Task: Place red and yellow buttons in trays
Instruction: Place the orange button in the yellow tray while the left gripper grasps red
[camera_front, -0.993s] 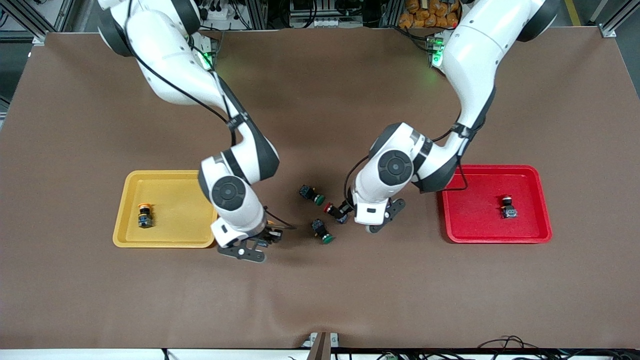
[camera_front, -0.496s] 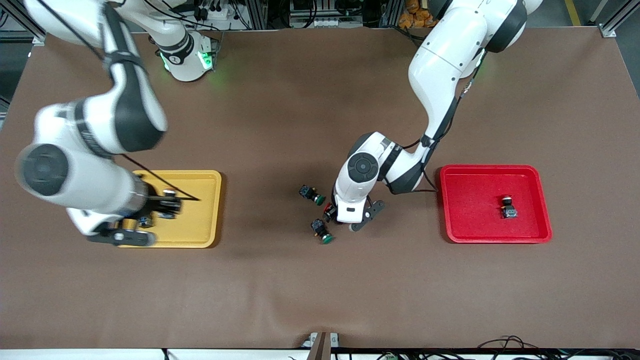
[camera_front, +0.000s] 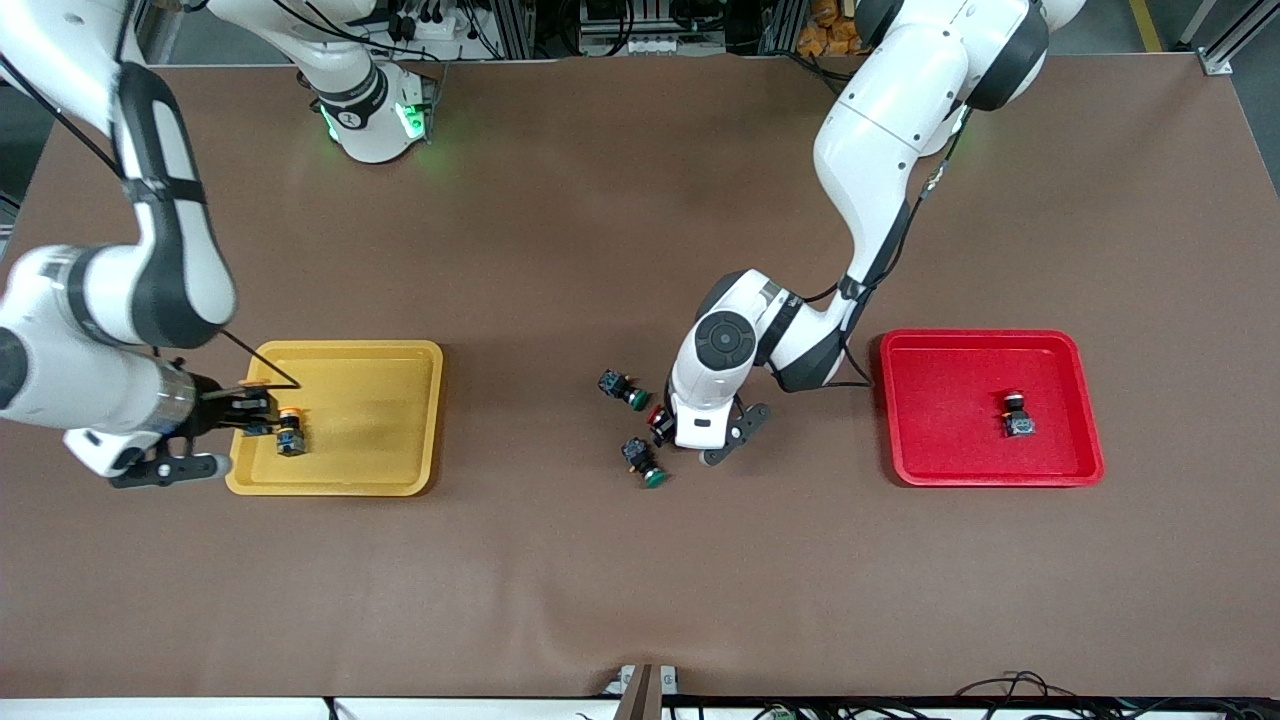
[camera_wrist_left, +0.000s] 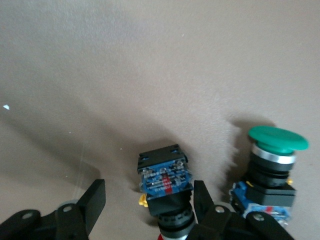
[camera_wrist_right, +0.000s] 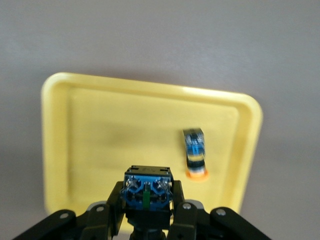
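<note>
The right tool (camera_front: 235, 412) hangs over the yellow tray (camera_front: 390, 470) at its edge toward the right arm's end of the desk (camera_front: 600, 200), clamped on a button (camera_wrist_right: 148, 189); that button's cap is hidden, so its colour cannot be told. In the yellow tray a yellow button (camera_front: 291, 431) lies on its side, near the same edge.

The left tool (camera_front: 690, 432) is low at the middle of the desk, its fingers (camera_wrist_left: 92, 200) apart around a red button (camera_front: 658, 420), which lies on its side between them. In the left wrist view one finger looks to touch the button body (camera_wrist_left: 165, 180) and the other stands clear of it.

Two green buttons lie close by: one (camera_front: 622, 388) a little farther from the front camera than the red one, the other (camera_front: 645, 462) a little nearer.

The red tray (camera_front: 920, 455) sits toward the left arm's end of the desk, with a second red button (camera_front: 1017, 414) in it.
</note>
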